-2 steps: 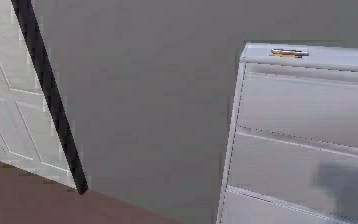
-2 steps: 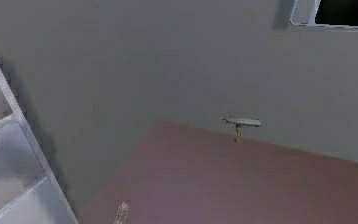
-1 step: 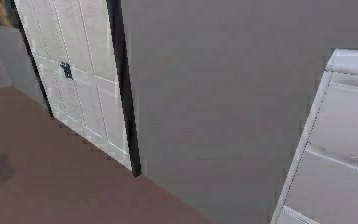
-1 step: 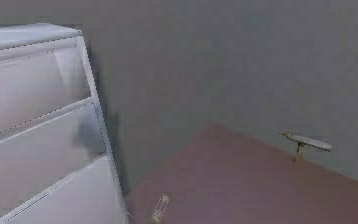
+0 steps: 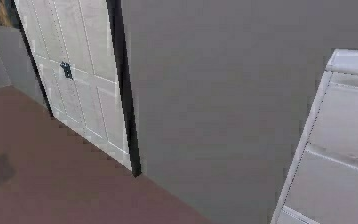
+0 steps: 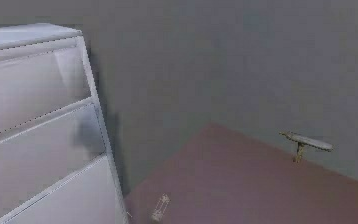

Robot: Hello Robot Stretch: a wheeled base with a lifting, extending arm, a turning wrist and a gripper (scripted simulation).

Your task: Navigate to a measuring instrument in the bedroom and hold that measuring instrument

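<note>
In the forward view, a white panelled double door [image 5: 77, 70] stands at about 11 o'clock. It has a small dark handle [image 5: 66, 70] near its middle seam and a dark door frame [image 5: 127, 90] along its right edge. A reddish-brown floor [image 5: 57, 170] spreads below it from 9 to 6 o'clock. A plain grey wall [image 5: 227, 90] runs from the frame across the centre toward 2 o'clock. At 3 to 4 o'clock the side of a white shelving unit [image 5: 332, 140] stands close against that wall.

In the arm side view, the white shelving unit [image 6: 42, 120] sits from 9 to 7 o'clock, its tiers stepping down toward the bottom edge. The grey wall [image 6: 217, 60] lies behind it, from 12 to 2 o'clock. At 6 o'clock a small pale thing [image 6: 160, 206] lies on the reddish-brown floor [image 6: 237, 175], near the unit's foot. At about 4 o'clock, well apart from it, a flat pale elongated thing [image 6: 307, 143] rests on a thin stem.

Whether either small shape is the measuring instrument cannot be told, so its place is uncertain. The pincer's state cannot be told.
</note>
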